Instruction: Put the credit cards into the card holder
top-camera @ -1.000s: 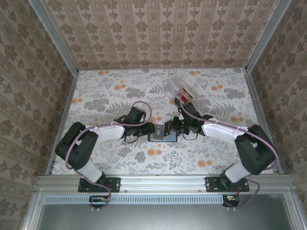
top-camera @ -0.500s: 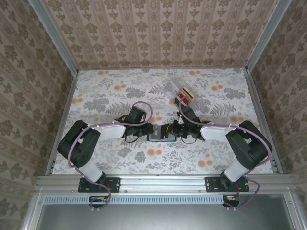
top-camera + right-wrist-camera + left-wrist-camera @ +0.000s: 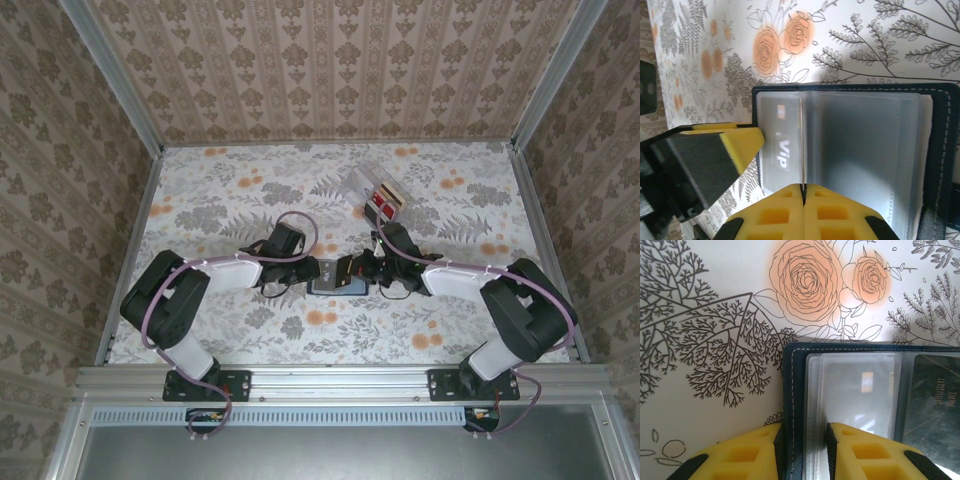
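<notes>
The holder (image 3: 338, 286) lies open and flat on the surface (image 3: 220, 205) between the two arms, its clear sleeves (image 3: 860, 150) facing up, and one sleeve already has a pale Vip card (image 3: 776, 146) in it. The left fingers (image 3: 776, 449) pinch the holder's navy stitched edge together with the sleeve margins, one finger on each side, pinning it down. The right fingers (image 3: 794, 202) are closed tight on a card (image 3: 802, 140) seen edge-on, standing over the line between two sleeves. I take it for a card because a small tan piece shows between the arms from above, though a lifted sleeve leaf cannot be ruled out. More cards (image 3: 386, 204) stand in the clear box (image 3: 362, 184) further back, well apart from the holder. A card like this should be light, stiff and slick: it will likely slide in the fingers if pushed end-on against resistance, and spring rather than fold if bent. The best hold is probably flat on both faces at one short end, leaving most of its length free to enter the pocket. The sleeves look like soft, floppy film whose mouths may cling shut, so a leading corner could catch or buckle the film. The holder itself looks light enough to skid on the surface, so it is better held by the firm cover edge than by the film alone
</notes>
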Robot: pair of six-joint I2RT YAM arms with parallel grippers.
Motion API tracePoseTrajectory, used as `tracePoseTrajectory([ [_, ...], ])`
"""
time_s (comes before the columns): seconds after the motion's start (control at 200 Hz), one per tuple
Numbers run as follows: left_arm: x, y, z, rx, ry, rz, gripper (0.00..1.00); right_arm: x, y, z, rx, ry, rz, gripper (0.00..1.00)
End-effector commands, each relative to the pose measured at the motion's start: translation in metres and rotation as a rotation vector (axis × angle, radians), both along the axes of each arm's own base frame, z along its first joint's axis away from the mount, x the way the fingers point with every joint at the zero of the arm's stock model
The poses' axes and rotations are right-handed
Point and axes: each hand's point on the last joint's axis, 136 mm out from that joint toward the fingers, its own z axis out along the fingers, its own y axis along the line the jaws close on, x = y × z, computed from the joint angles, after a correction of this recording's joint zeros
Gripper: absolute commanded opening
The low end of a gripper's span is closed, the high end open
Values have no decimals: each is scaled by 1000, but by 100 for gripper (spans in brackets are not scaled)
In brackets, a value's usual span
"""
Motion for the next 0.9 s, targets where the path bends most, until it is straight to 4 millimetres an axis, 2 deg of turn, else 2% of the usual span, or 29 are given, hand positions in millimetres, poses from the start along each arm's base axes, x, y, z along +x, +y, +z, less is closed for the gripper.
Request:
tracePoseTrajectory([
  [0.0, -13, 1, -18, 36, 55, -25, 29, -1, 6, 7, 17, -7, 22, 0],
  [0.1, -13, 1, -18, 36, 54, -27, 29, 0, 9, 5, 27, -4, 26, 0],
  [0.305, -13, 0, -16, 34, 52, -28, 29, -4, 4, -25, -29, 74, 13, 0],
  [0.375, -13, 0, -17, 34, 52, -27, 30, -5, 8, -30, -4, 85, 20, 0],
  [0.495, -14, 0, -16, 34, 53, -27, 30, -8, 4, -41, -25, 117, 6, 0],
  [0.735, -14, -1, -15, 32, 53, -24, 31, -13, 5, -44, -39, 141, 36, 0],
  [0.895, -12, -3, -14, 26, 50, -22, 32, -9, 20, -43, -6, 148, 58, 0],
])
